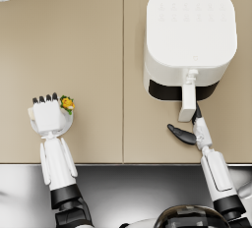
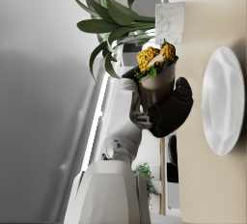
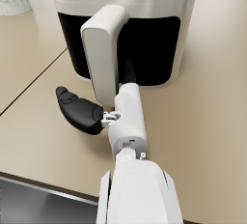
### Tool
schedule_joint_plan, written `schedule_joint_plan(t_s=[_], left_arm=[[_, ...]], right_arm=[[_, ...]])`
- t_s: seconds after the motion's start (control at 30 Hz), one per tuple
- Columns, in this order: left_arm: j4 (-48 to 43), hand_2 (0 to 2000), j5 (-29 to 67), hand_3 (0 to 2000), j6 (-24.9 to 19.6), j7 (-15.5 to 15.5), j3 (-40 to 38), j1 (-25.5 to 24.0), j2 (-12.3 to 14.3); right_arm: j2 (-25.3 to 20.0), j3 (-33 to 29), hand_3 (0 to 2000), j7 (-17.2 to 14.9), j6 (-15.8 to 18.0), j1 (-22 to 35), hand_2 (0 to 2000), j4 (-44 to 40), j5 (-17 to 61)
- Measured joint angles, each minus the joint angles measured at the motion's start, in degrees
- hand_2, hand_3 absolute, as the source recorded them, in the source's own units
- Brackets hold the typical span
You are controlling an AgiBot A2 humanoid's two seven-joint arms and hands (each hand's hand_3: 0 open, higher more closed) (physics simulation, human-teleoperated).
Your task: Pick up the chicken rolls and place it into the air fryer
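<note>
A: Status of the chicken roll [image 2: 155, 63]?

B: Picked up. The left hand [image 2: 164, 108] has its dark fingers wrapped round the brown wrap, with the fried pieces and green leaves showing beyond the hand. In the left wrist view it hangs off the white plate [image 2: 222, 100], no contact. In the head view the left hand [image 1: 47, 113] sits directly over that plate [image 1: 67, 125], so it has been lifted but not carried anywhere.

A: And the air fryer [image 1: 189, 30]?

B: Well apart from the roll, across the tan table [image 1: 93, 50]. The handle [image 3: 102, 49] sticks out in front, and the dark drawer front looks pulled out a little at most. No opening shows that the roll could go into.

A: Right hand?

B: The right hand [image 3: 103, 107] is at the handle. The thumb is spread away to the side; the other fingers run up beside or behind the handle, so I cannot tell whether they grip it.

A: So what is left?

B: My judgement: grasp done. The drawer needs pulling out, then carry across and drop in.
</note>
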Motion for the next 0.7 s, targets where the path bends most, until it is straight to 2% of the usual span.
schedule_joint_plan(t_s=[0.1, 0.2, 0.23, 0.27, 0.4, 0.43, 0.47, 0.5, 0.7], left_arm=[[-7.5, 2000, 0.0, 2000, 3.3, 3.6, 0.4, -0.9, 0.2], [-15.9, 2000, 0.0, 2000, 4.4, 4.9, 1.4, -2.2, 0.5], [-18.4, 2000, 0.0, 2000, 4.6, 5.1, 1.8, -2.6, 0.6], [-20.6, 2000, -0.1, 2000, 4.7, 5.2, 2.3, -3.0, 0.7], [-26.7, 2000, -0.1, 2000, 4.4, 5.5, 4.8, -4.8, 1.0], [-27.5, 2000, -0.1, 2000, 4.3, 5.5, 5.4, -5.3, 1.0], [-28.3, 2000, -0.1, 2000, 4.3, 5.6, 6.0, -5.9, 1.0], [-29.0, 2000, -0.1, 2000, 4.3, 5.6, 6.7, -6.5, 1.0], [-34.1, 2000, -0.1, 2000, 4.2, 5.6, 9.9, -7.6, 1.5]], right_arm=[[-0.6, 0.2, 0, -0.2, -0.1, 0.7, 0, -0.4, 0.0], [-0.8, 0.2, 0, -0.3, -0.4, 0.8, 0, 0.2, 0.0], [-0.7, 0.2, 327, -0.3, -0.6, 0.8, 1361, 0.5, 0.1], [-0.7, 0.2, 653, -0.3, -1.5, 0.8, 2000, 1.1, 0.1], [-0.5, 0.8, 1960, -0.3, -6.4, 0.6, 2000, 4.7, 0.2], [-0.5, 1.0, 2000, -0.4, -6.0, 0.4, 2000, 5.7, 0.1], [0.0, 0.9, 2000, -0.5, -3.5, 0.1, 2000, 6.7, 0.3], [0.6, 1.1, 2000, -0.5, -2.8, -0.3, 2000, 7.6, 0.3], [5.3, 5.5, 2000, -0.8, -6.7, -4.7, 2000, 15.1, 0.4]])
